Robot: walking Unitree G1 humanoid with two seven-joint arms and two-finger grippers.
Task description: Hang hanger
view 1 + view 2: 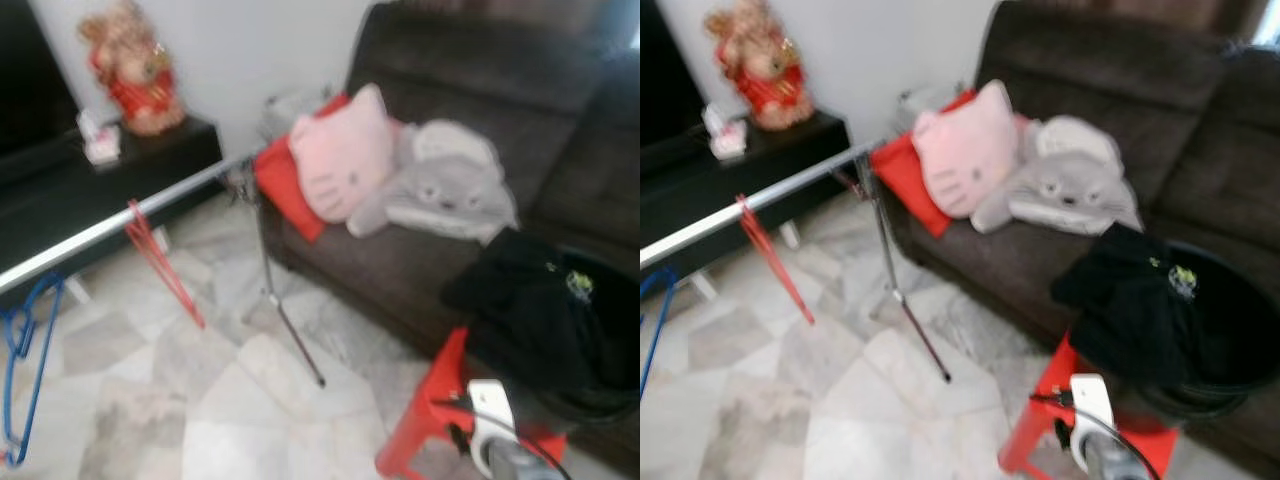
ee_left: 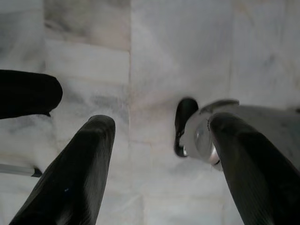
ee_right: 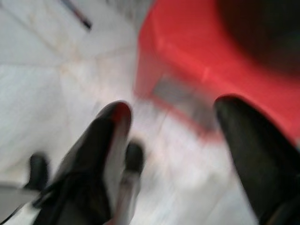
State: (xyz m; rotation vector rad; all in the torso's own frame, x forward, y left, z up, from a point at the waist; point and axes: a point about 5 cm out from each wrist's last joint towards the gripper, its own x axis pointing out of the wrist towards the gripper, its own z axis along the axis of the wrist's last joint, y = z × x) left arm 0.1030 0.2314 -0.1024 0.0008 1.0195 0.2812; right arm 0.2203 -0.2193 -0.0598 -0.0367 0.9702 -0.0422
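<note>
A silver clothes rail [image 1: 120,220] runs from the left edge to a thin stand [image 1: 268,280] in front of the sofa. A red hanger [image 1: 155,255] hangs on the rail, and a blue hanger [image 1: 20,370] hangs further left. My left gripper [image 2: 159,124] is open, pointing down at the marble floor with nothing between its fingers. My right gripper [image 3: 173,108] is open and empty, low beside a red stool [image 3: 197,51]. My right forearm [image 1: 495,435] shows at the bottom right in the left eye view.
A dark sofa [image 1: 480,90] holds a pink cushion [image 1: 345,155], a red cushion and a grey plush. On the red stool [image 1: 425,420] stands a black basket of dark clothes [image 1: 550,320]. A black cabinet [image 1: 90,190] with a figurine is at the left. The stand's legs [image 1: 300,345] spread over the floor.
</note>
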